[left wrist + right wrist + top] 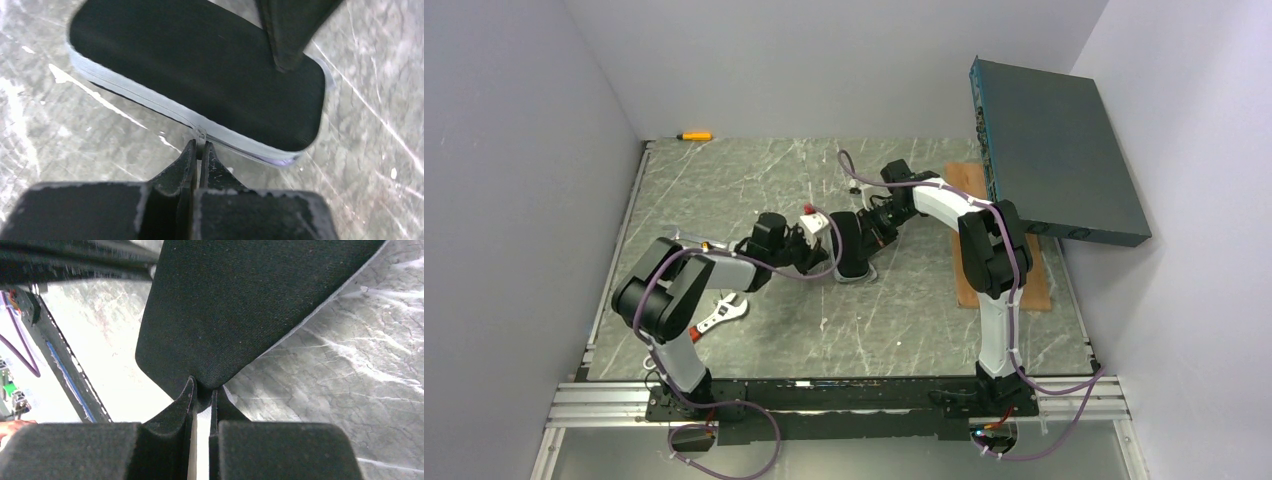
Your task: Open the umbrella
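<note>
Overhead view of a grey marbled table (904,320) with a large dark teal box (1054,150) leaning in the far corner. The umbrella (854,252), folded into a short black oblong, lies flat on the table well to the left of the box and nearer the arm bases. Both arms reach in to it.

The right gripper (202,392) comes at the bundle from the box's side. Its fingers are closed narrow on a fold of black fabric, with a sliver of white showing between them. The left gripper (200,152) is on the side of the bundle away from the box. Its fingers are almost touching, with the tips right at a small clear loop (200,134) on the bundle's pale seam. Whether the loop is actually caught between them cannot be told. No shaft or handle is visible.

Likely troubles: the right hold is only a thin pinch of cloth, so a firm pull could let the fabric slide out. If the left tips have only the loop, or nothing, the whole bundle may drag toward the box instead of opening, or the loop could tear. A wrench (720,314) lies beside the left arm, far from the box, and a wide swing could knock it
</note>
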